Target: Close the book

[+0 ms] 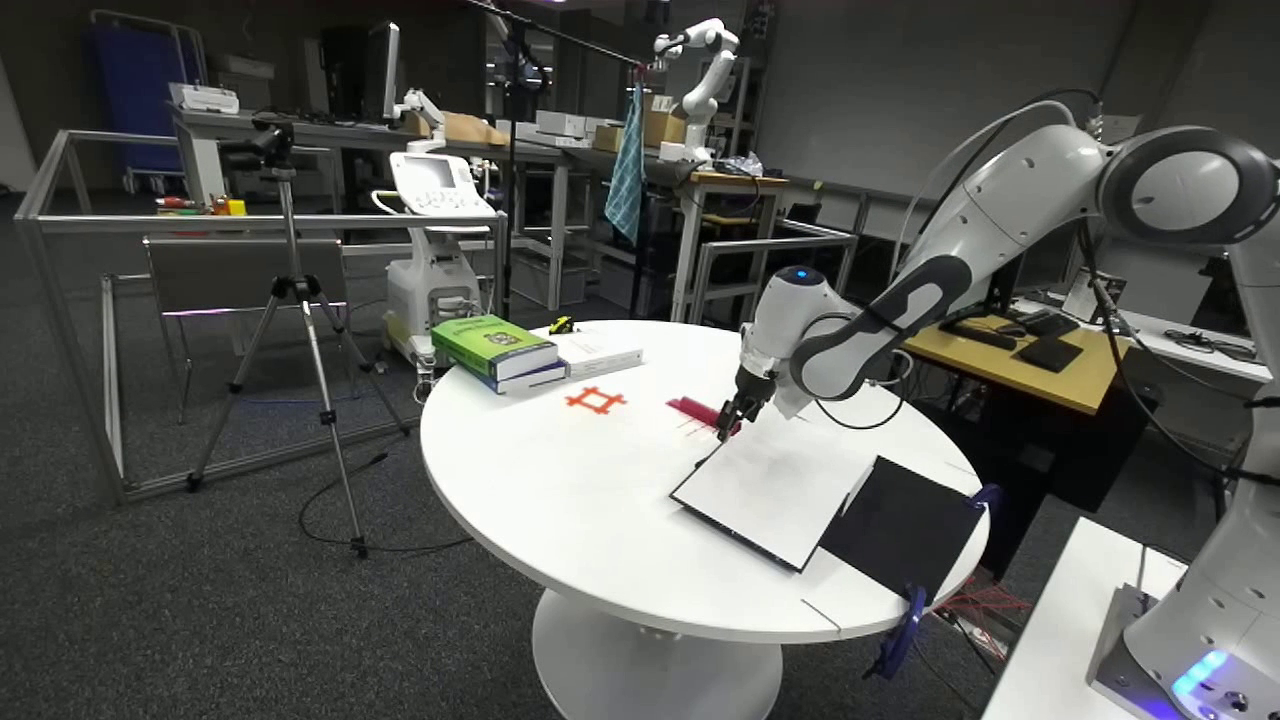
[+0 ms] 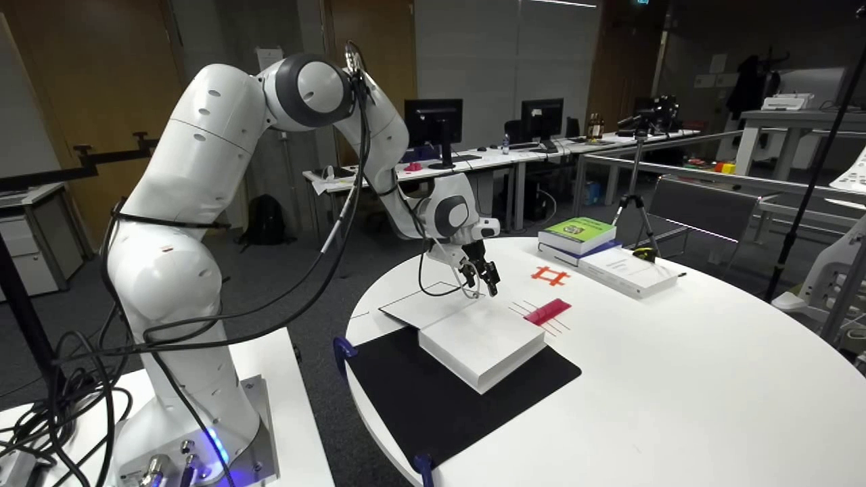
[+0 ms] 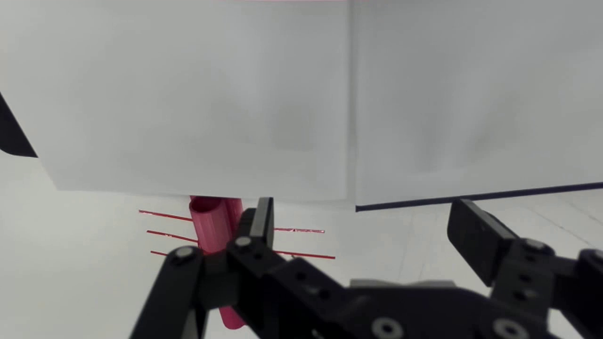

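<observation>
Book (image 2: pixel 480 338) lies open on the counter (image 2: pixel 643 379), its thick page block partly over the black mat (image 2: pixel 433 406), its thin side folded out beside it. Your tool (image 3: pixel 362 221), spread wide and gripping nothing, stands near the pages' edge by the gutter. Pinch only loose sheets and they could crease, leaving the thin side down; shove sideways and the block may skid; swing low and you'd likely knock the red tube (image 3: pixel 212 228).

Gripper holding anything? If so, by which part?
Nothing held: the black two-finger gripper is open, jaws apart near the open rectangular book with white pages.
</observation>
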`<action>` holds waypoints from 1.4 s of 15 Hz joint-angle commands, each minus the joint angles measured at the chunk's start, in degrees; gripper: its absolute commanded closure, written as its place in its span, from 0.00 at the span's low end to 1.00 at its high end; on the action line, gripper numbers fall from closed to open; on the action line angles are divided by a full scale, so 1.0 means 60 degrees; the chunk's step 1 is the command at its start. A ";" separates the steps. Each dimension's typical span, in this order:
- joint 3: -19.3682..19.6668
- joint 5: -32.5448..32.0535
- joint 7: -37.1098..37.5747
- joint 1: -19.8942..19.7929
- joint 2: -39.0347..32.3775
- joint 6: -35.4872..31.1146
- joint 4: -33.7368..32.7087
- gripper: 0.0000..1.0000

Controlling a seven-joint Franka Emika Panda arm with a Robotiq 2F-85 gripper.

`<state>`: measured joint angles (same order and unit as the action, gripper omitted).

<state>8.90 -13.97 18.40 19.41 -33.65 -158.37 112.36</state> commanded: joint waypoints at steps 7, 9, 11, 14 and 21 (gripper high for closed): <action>0.1353 -0.1116 0.1857 0.1903 0.1617 -0.2348 0.3025 0.00; 0.2120 -0.1627 0.2534 0.2795 0.1498 -0.2827 0.3356 0.00; 0.2733 -0.1981 0.2947 0.3614 0.1337 -0.3119 0.3570 0.00; 0.3564 -0.2340 0.3477 0.4773 0.1252 -0.3177 0.3875 0.00; 0.5204 -0.2556 0.4414 0.7229 0.1137 -0.3093 0.4480 0.00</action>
<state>35.21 -27.39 41.60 56.90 -27.56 -175.56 136.56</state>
